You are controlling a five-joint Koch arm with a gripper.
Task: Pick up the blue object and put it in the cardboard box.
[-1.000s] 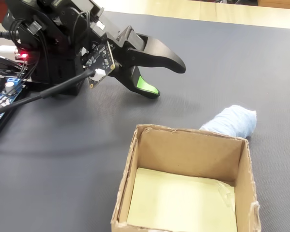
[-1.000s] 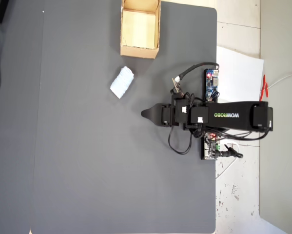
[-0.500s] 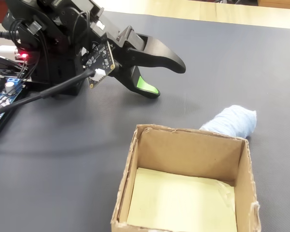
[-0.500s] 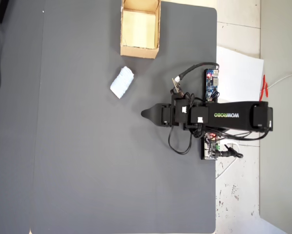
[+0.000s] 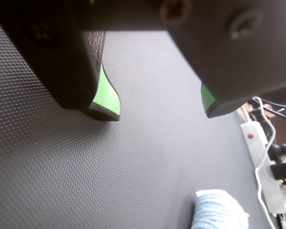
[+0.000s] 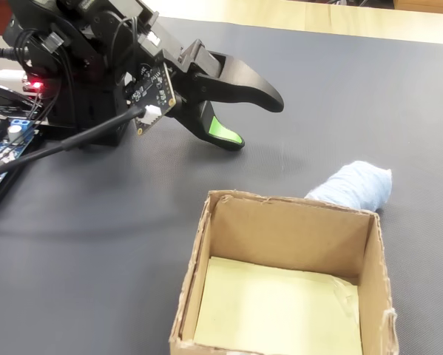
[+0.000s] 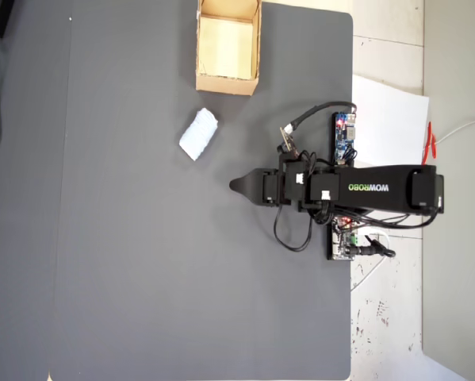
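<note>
The blue object (image 6: 354, 186) is a pale light-blue cloth-like bundle lying on the dark mat just behind the cardboard box (image 6: 295, 237), beside its far right corner. The overhead view shows the blue object (image 7: 198, 133) a little below the cardboard box (image 7: 226, 84) and up-left of my gripper (image 7: 239, 186). The box is open and holds nothing over its pale yellowish floor. My gripper (image 6: 255, 123) hovers low over the mat, left of the bundle, open and empty. In the wrist view the gripper (image 5: 160, 113) shows green pads wide apart, with the blue object (image 5: 219, 210) at the bottom right.
The arm's base and a blue circuit board (image 7: 344, 136) with cables sit at the mat's right edge in the overhead view. A white sheet (image 7: 388, 119) lies off the mat there. A white power strip (image 5: 257, 143) with cords lies beyond the mat's edge.
</note>
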